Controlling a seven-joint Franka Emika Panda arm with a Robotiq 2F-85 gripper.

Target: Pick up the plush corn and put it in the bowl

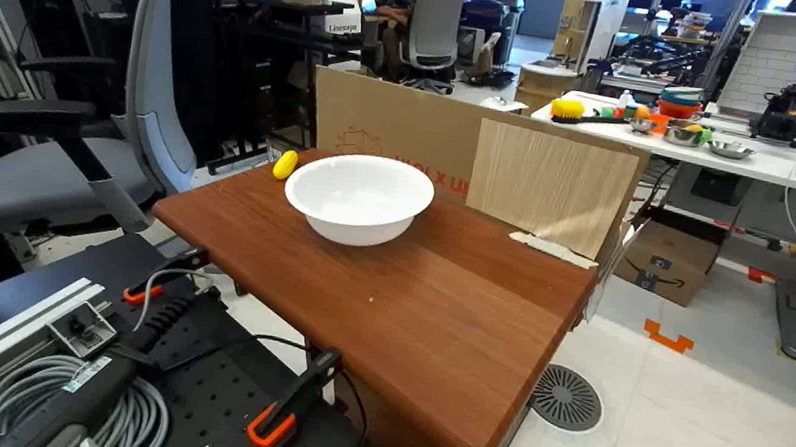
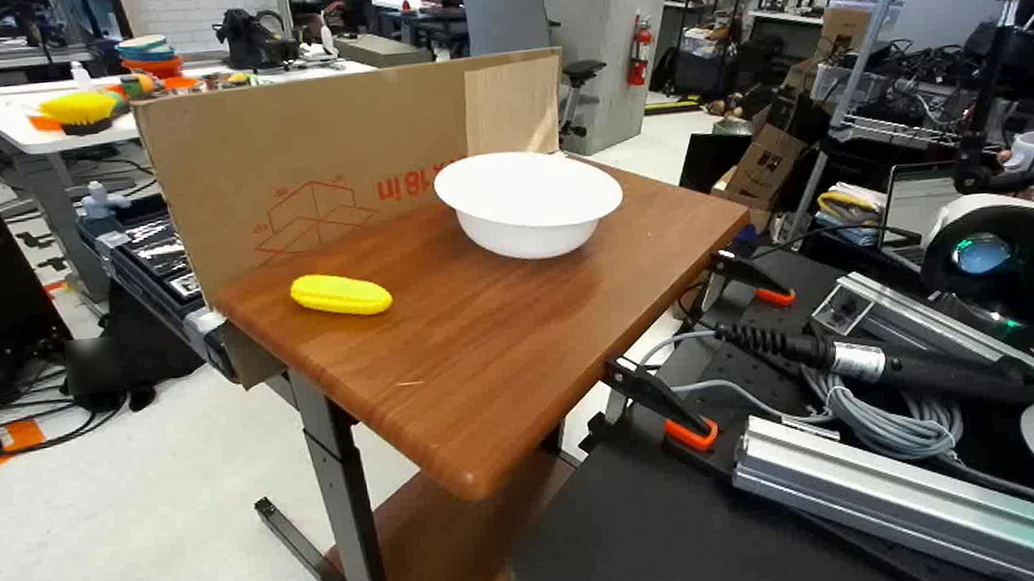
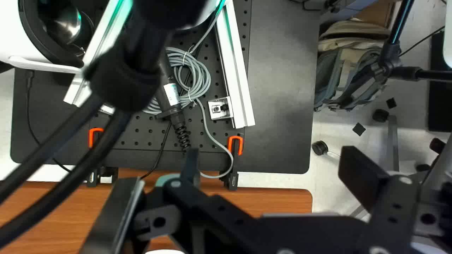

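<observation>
Black cabling (image 3: 123, 81) stands foremost in the wrist view; beyond, fingers (image 3: 362, 176) are spread, holding nothing. Plush corn (image 2: 342, 294) lies on the table (image 2: 448, 363) near its edge, apart from the bowl (image 2: 526, 233). Assessed hazard: off-centre contact could roll its rounded body off.

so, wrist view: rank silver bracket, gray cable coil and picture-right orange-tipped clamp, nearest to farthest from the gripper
By the wrist view, from the open gripper:
1. Orange-tipped clamp: just below the end of the rail.
2. Silver bracket: above the clamp, on the rail's left.
3. Gray cable coil: farther up, picture-left.
</observation>
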